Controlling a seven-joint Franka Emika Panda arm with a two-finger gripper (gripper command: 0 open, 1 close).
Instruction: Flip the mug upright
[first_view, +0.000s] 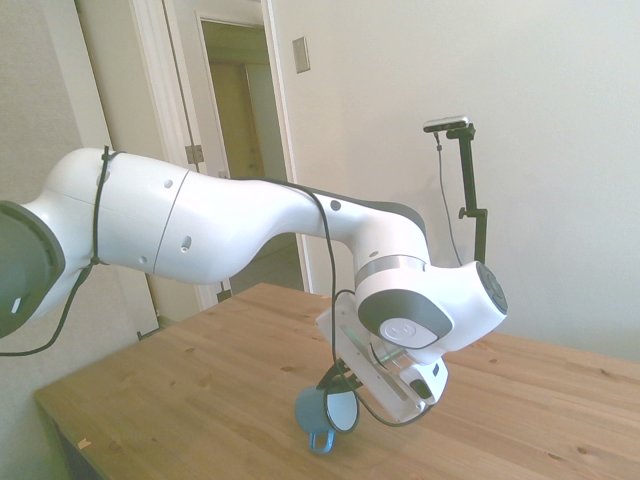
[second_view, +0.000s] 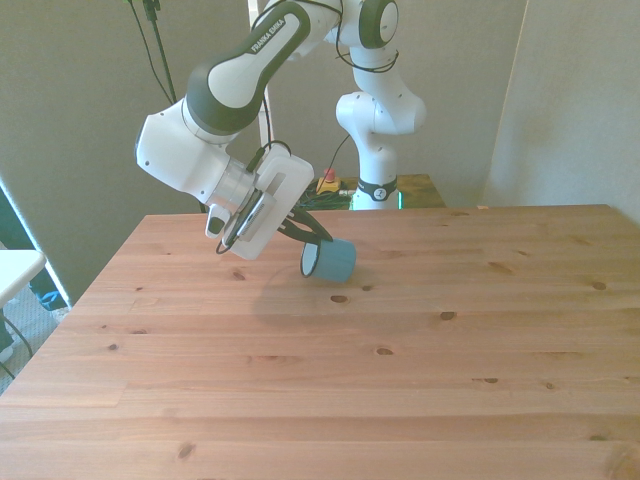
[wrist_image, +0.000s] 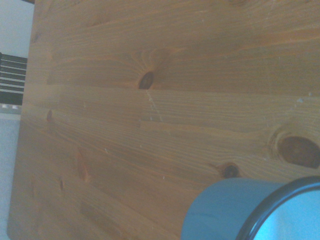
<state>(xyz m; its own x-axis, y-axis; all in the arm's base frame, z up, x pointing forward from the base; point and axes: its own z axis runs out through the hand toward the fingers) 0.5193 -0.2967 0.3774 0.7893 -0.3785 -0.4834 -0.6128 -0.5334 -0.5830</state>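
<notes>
Small light-blue enamel mug (second_view: 330, 261) with white interior, thin dark rim and blue loop handle, shown tilted above a knotted wooden plank table (second_view: 400, 380). In the front view the mug lies at about 11 o'clock from the table's centre, its rimmed mouth turned toward the front view's left and its closed base pointing toward 3 o'clock. In the side view the mug (first_view: 326, 413) sits low near the table's near edge, its mouth open to the camera, its loop handle at 6 o'clock and clear of the wood. The two-finger gripper (second_view: 306, 229) of the white arm meets the mug's rim at roughly 11 o'clock of the mug in the front view; its dark fingers (second_view: 297, 222) appear closed on the rim, though whether one finger sits inside the mouth cannot be told. In the side view the gripper (first_view: 338, 384) comes down on the mug from about 1 to 2 o'clock. The wrist view shows the mug's blue wall and dark rim (wrist_image: 240, 210) close over the table's boards (wrist_image: 125, 125).
</notes>
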